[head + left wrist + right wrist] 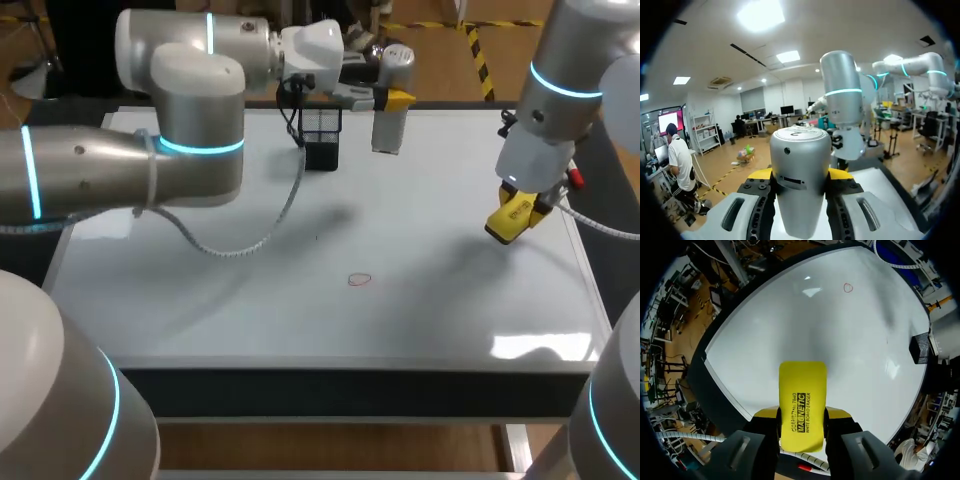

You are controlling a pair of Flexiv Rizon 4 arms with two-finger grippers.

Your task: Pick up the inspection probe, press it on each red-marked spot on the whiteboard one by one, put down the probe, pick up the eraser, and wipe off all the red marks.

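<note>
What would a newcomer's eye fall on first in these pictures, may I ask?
The yellow eraser clamped in the right gripper, above the right side of the whiteboard. Next, the silver probe held upright by the left gripper at the far edge, and one small red circle near the middle.

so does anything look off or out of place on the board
Nothing spilled or askew. Only oddity: the left hand grips the probe while the right hand holds the eraser; one red mark is unwiped.
</note>
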